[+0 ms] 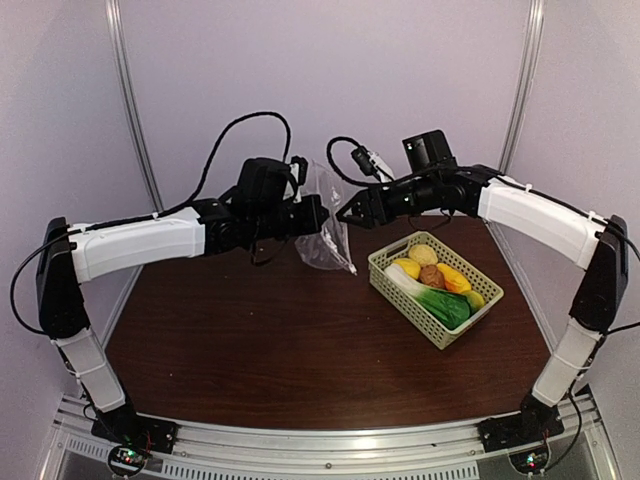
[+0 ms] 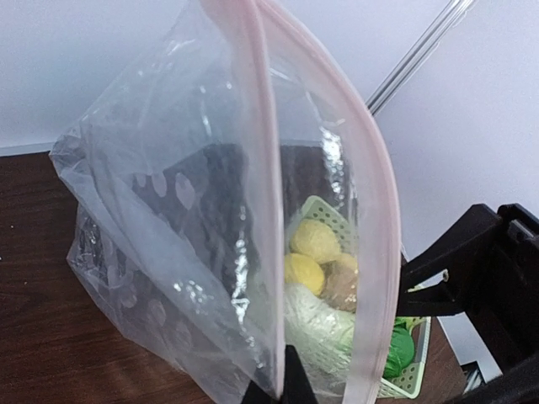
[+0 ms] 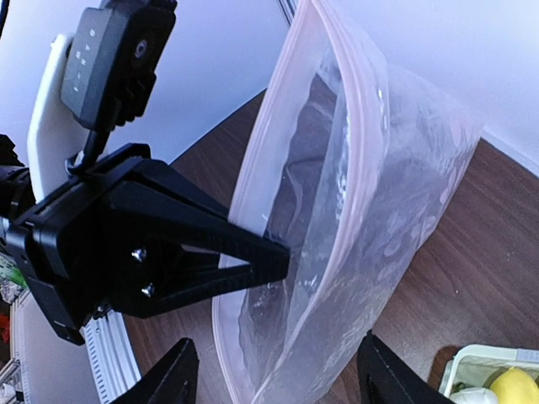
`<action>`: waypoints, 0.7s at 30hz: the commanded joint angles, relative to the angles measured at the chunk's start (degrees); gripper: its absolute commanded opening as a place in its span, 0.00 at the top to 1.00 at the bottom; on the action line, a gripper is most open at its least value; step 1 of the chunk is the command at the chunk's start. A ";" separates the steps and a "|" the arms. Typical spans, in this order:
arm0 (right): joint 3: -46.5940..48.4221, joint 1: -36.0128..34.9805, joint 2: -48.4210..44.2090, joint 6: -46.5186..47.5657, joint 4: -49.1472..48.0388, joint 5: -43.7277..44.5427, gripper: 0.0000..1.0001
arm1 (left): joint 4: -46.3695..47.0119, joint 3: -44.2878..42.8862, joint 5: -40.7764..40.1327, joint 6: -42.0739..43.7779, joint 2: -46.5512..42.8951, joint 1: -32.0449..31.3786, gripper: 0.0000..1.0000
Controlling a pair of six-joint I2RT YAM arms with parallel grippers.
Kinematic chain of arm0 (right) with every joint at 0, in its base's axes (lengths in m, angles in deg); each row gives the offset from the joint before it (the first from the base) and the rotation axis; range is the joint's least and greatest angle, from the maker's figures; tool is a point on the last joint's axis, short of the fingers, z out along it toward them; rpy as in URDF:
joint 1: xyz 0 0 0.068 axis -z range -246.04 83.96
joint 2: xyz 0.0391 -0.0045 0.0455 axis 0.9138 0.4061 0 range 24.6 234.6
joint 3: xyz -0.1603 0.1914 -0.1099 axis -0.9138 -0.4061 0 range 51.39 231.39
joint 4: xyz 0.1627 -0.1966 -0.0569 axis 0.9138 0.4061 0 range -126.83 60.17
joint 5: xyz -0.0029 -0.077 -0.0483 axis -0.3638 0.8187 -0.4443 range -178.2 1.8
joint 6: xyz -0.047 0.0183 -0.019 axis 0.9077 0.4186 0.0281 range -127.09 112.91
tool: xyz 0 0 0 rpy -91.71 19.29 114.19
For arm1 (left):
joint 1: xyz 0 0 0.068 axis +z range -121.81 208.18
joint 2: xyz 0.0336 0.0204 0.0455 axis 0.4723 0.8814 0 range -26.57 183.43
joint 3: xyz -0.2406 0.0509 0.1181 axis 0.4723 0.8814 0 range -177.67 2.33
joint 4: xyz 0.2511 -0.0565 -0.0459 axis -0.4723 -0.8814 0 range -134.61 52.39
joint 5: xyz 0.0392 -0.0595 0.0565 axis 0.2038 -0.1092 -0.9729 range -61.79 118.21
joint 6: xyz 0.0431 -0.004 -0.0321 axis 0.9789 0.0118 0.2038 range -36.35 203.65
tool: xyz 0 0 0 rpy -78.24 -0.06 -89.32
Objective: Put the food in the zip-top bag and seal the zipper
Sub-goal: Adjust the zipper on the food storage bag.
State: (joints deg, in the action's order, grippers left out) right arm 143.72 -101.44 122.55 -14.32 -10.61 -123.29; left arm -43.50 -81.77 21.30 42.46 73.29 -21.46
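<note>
The clear zip-top bag (image 1: 325,235) hangs above the table at the back centre, its mouth spread open. My left gripper (image 1: 320,215) is shut on one side of its pinkish zipper strip (image 2: 257,168), with the fingers at the bottom of the left wrist view (image 2: 285,379). My right gripper (image 1: 352,213) is open, its jaws wide apart either side of the bag's mouth (image 3: 278,343), touching nothing. The food lies in a pale green basket (image 1: 478,275): a yellow lemon (image 1: 408,267), potato (image 1: 423,254), brown piece (image 1: 431,276), carrot (image 1: 453,278) and leafy vegetable (image 1: 445,307). No slider tab shows.
The basket stands on the brown table to the right of the bag, and shows through the plastic in the left wrist view (image 2: 324,210). White walls with metal poles (image 1: 130,90) close in the back and sides.
</note>
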 commanded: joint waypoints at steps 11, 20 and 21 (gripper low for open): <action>10.13 -2.92 5.88 -2.74 3.46 18.26 1.00 | 1.32 0.39 -3.91 -0.08 -0.54 -0.69 1.00; 8.29 -7.12 1.23 -3.44 6.05 52.75 1.00 | 2.60 5.62 -13.89 -0.75 -5.18 -0.71 1.00; 8.30 -8.11 1.26 -2.99 5.85 52.59 1.00 | 3.44 5.57 -12.77 -0.67 -4.74 -0.69 1.00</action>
State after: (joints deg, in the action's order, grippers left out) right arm 152.23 -106.64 126.79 -17.88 -5.94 -82.66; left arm -44.90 -77.79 10.52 41.74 70.34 -22.05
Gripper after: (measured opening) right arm 0.003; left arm 0.011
